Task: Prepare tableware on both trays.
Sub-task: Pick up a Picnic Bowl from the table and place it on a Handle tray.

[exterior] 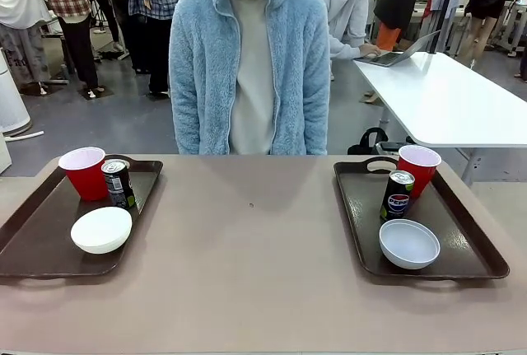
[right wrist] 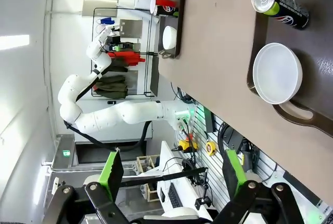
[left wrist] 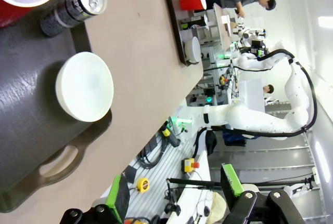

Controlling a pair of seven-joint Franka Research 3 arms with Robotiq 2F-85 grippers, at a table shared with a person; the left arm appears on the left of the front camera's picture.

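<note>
a beige counter (exterior: 255, 281) carries two dark brown trays, with a person in a pale blue fleece (exterior: 249, 67) standing at its far side. the left tray (exterior: 33, 235) holds a red cup (exterior: 84, 172) at its far end, a dark can (exterior: 118, 183) just beside it and a white bowl (exterior: 101, 229) nearer the robot. the right tray (exterior: 469, 244) holds a second red cup (exterior: 418, 169), a pepsi can (exterior: 397, 195) in front of it and another white bowl (exterior: 409, 243). the left end effector (left wrist: 171, 203) and the right end effector (right wrist: 171, 174) both hang off the counter's near edge, green-padded fingers spread wide, holding nothing.
</note>
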